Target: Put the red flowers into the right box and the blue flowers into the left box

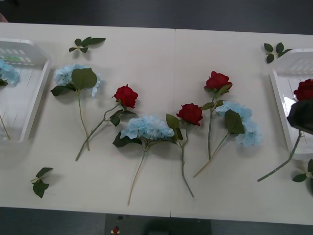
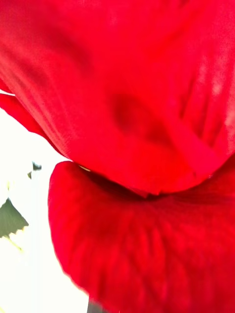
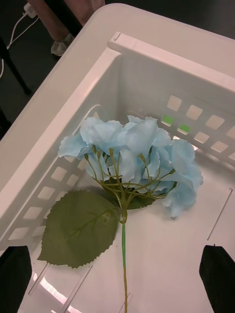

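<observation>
Red petals press right up against the right wrist camera: a red rose (image 2: 127, 146), seemingly carried by the right gripper (image 1: 302, 116) over the right box (image 1: 281, 105), though its grip is hidden. Below the wide-open left gripper (image 3: 117, 279), a blue hydrangea (image 3: 137, 156) lies in the left box (image 3: 73, 102).
</observation>
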`<action>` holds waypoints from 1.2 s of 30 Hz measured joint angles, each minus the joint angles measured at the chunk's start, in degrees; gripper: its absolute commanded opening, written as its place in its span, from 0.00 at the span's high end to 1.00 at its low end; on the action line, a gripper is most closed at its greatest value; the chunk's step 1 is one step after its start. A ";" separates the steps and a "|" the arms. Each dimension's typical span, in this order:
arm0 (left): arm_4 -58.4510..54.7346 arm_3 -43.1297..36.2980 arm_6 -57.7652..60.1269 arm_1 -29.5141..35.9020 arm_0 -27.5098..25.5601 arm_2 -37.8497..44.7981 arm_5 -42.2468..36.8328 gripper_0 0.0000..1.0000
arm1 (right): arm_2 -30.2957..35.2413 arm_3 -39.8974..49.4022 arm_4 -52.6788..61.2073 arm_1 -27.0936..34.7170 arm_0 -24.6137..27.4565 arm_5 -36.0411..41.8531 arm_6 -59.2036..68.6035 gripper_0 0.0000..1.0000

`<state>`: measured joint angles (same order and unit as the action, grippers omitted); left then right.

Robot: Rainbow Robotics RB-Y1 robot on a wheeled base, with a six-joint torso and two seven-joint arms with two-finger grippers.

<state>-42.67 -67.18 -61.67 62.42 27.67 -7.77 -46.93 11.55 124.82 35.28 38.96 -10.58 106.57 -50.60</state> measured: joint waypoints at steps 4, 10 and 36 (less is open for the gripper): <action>-4.33 -0.50 -0.02 0.00 0.00 0.00 0.80 0.00 | 8.14 -0.82 3.53 3.01 0.00 -0.01 -6.38 1.00; -10.86 -5.84 -0.02 -0.06 0.00 0.00 -0.20 0.00 | 17.65 -14.72 6.23 7.11 -2.68 -3.79 -29.74 1.00; -9.70 -20.52 3.53 -11.54 0.00 -10.06 -13.34 0.00 | -2.44 -74.53 6.37 14.09 -27.07 -40.99 -60.02 0.89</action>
<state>-52.38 -87.70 -58.15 50.88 27.67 -17.83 -60.27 9.11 50.28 41.66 53.05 -37.65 65.58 -110.61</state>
